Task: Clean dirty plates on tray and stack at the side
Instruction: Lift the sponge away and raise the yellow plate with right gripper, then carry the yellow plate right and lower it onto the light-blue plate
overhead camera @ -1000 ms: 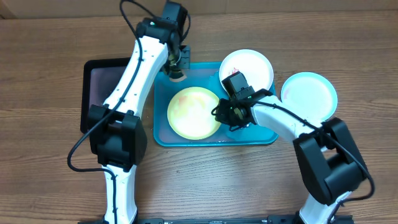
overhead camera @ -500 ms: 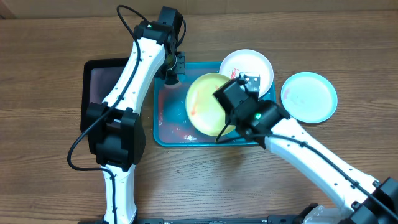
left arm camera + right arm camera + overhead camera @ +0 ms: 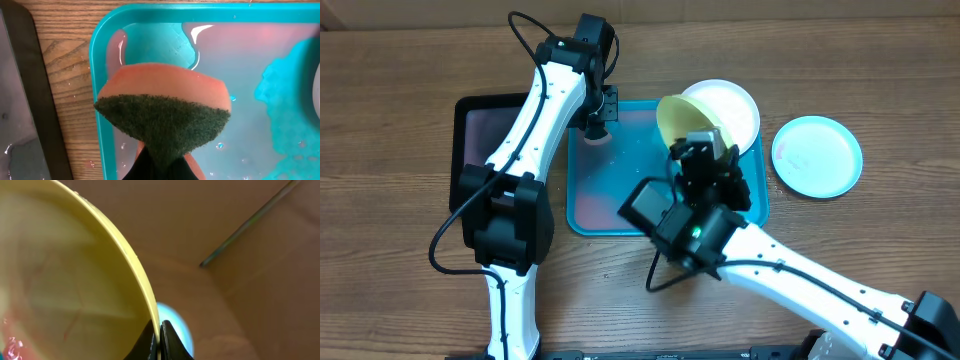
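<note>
I see left gripper (image 3: 153, 166) pinching orange sponge (image 3: 165, 112) (coarse green face) | right gripper (image 3: 159, 341) clamped on rim of round yellow-green plate (image 3: 60, 275)

I read a wooden table (image 3: 880, 60) carrying the turquoise tray (image 3: 615, 195). A black tray (image 3: 480, 130) lies just left of it, and a light blue plate (image 3: 817, 157) lies just right, apart.

yellow-green plate (image 3: 680, 118) lifted off the tray (image 3: 610, 190) floor, now tipped up on edge above the tray's far right corner, rim pinched by the right gripper (image 3: 159, 341), pinkish wet tray floor uncovered
</note>
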You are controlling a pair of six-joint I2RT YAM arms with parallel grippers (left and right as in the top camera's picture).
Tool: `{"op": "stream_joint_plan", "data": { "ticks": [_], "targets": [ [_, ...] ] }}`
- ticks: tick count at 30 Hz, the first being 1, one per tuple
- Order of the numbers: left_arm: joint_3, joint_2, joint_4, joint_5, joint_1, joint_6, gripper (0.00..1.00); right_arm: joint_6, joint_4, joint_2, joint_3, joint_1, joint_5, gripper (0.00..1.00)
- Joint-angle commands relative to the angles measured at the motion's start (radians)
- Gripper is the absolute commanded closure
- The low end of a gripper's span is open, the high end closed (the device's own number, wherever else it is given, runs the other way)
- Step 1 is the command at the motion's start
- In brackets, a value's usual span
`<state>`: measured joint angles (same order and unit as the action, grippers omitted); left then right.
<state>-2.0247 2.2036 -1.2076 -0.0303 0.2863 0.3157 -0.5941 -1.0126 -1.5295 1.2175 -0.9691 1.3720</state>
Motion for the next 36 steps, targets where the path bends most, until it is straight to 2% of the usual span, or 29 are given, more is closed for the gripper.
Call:
{"op": "stream_joint_plan", "data": {
  "ticks": [1,16,19,22,26,28,32,36],
  "targets": [
    [0.003,-0.004,0.004,0.008,0.002,0.014,0.96,0.019,0.007,0.010,0.020,-0.041,0.201,0.96],
    [0.003,-0.004,0.003,0.009,0.002,0.014,0.96,0.019,0.004,0.010,0.020,-0.056,0.201,0.96],
    [0.003,-0.004,0.003,0.008,0.002,0.014,0.96,0.018,0.003,0.010,0.020,-0.056,0.150,0.96],
    [0.003,-0.004,0.002,0.008,0.002,0.014,0.96,0.006,-0.002,0.010,0.020,-0.047,-0.041,0.96],
    [0.003,-0.004,-0.002,0.008,0.002,0.014,0.96,-0.134,-0.049,0.010,0.019,0.007,-0.392,0.96],
    [0.003,-0.004,-0.001,0.009,0.002,0.014,0.96,-0.145,-0.047,0.009,0.019,0.059,-0.568,0.96],
    [0.003,-0.004,0.000,0.009,0.002,0.014,0.96,-0.047,0.000,0.010,0.019,0.219,-0.865,0.96],
    [0.003,-0.004,-0.001,0.008,0.002,0.014,0.96,0.090,0.069,0.010,0.019,0.462,-1.185,0.96]
  ]
}}
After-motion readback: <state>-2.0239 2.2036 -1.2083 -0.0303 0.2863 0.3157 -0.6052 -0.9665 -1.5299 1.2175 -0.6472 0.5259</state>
